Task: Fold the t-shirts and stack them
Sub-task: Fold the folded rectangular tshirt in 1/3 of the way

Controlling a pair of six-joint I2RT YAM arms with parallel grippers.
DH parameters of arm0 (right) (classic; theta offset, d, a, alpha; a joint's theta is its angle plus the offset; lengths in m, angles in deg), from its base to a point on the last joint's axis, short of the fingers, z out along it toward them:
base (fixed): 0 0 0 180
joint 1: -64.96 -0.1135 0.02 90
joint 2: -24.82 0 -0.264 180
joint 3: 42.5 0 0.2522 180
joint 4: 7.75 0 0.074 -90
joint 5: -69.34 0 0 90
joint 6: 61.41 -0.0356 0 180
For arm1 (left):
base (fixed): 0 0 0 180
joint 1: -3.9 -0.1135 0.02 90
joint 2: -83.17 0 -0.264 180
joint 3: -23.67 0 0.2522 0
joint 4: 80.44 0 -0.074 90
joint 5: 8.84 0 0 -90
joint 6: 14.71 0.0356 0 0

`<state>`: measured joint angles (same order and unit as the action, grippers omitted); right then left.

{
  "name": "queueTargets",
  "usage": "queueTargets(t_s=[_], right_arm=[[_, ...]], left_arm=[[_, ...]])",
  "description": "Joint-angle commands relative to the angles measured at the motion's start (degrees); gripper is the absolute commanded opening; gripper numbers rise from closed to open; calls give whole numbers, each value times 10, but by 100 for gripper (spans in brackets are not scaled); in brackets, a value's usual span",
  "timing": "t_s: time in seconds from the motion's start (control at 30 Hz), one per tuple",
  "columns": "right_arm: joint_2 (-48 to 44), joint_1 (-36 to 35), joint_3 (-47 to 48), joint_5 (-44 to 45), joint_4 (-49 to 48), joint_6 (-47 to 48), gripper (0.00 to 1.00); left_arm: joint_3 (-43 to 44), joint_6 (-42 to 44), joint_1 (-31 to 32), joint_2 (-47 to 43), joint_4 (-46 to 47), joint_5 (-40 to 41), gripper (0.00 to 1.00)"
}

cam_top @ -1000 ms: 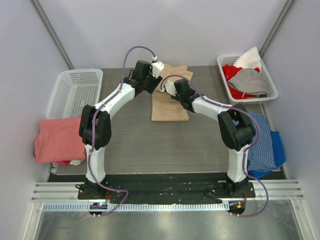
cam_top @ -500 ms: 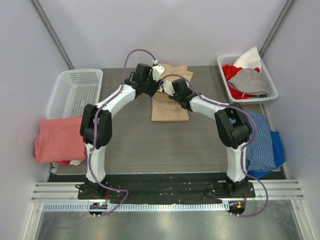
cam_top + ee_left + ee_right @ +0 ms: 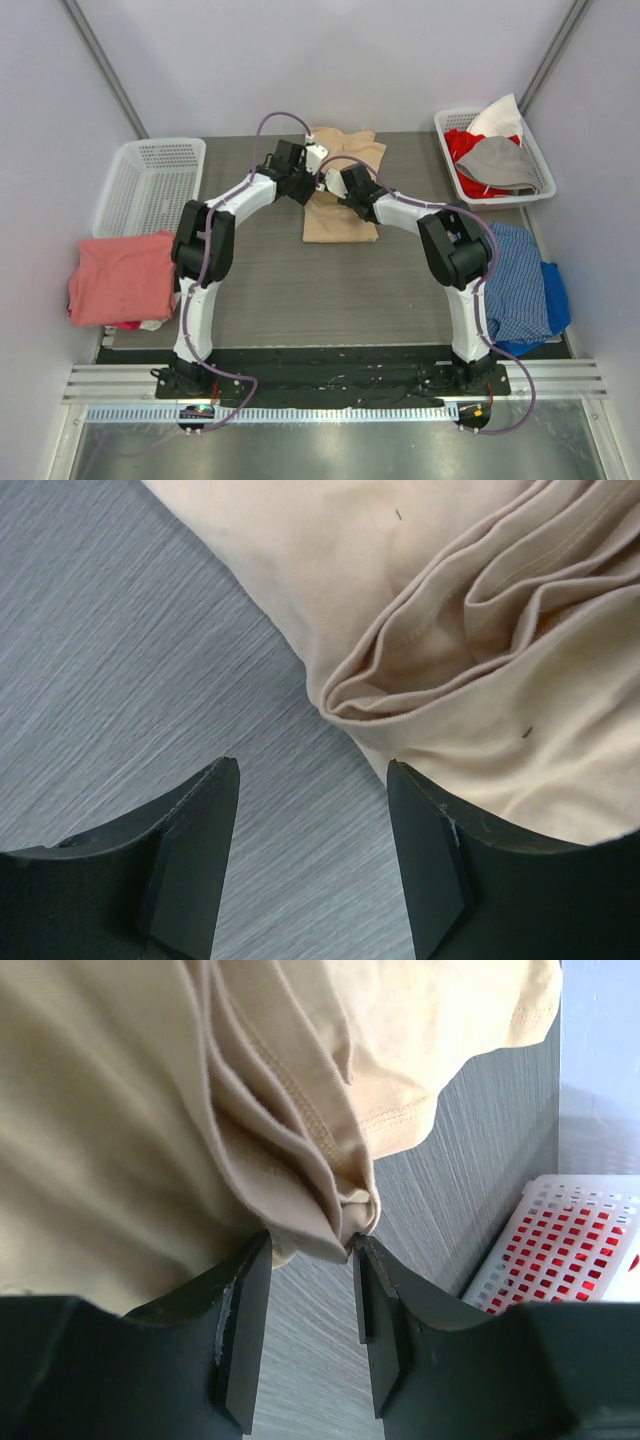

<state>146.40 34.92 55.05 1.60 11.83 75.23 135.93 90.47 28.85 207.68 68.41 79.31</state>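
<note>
The tan t-shirt (image 3: 342, 210) lies partly folded at the back middle of the table, its upper part bunched. My left gripper (image 3: 306, 184) is down at its left edge. In the left wrist view it (image 3: 312, 768) stands open over bare table, with the shirt's layered fold (image 3: 430, 670) just ahead and under the right finger. My right gripper (image 3: 336, 186) is beside it, over the shirt. It (image 3: 312, 1240) is open, and a bunched tan fold (image 3: 330, 1210) touches its fingertips. The salmon-pink t-shirt (image 3: 120, 278) lies folded at the table's left edge.
An empty white basket (image 3: 150, 185) stands back left. A second white basket (image 3: 495, 155), holding red, white and grey clothes, stands back right and also shows as a basket corner (image 3: 570, 1250) in the right wrist view. Blue checked cloth (image 3: 520, 280) lies by the right arm.
Both arms have come down lower. The right gripper has stayed beside the left one, and both now sit close together at the tan shirt's upper left part.
</note>
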Motion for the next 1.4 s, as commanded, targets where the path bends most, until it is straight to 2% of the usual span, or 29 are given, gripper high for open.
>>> queueTargets(t_s=[0.0,0.8,1.37], right_arm=[[0,-5,41,9,-40,4,45],[20,-5,81,34,-37,28,45],[-34,-4,41,42,-33,18,45]], left_arm=[[33,-8,4,21,23,-24,65],[66,-26,0,16,13,-37,64],[43,-55,-5,-48,-5,-79,64]])
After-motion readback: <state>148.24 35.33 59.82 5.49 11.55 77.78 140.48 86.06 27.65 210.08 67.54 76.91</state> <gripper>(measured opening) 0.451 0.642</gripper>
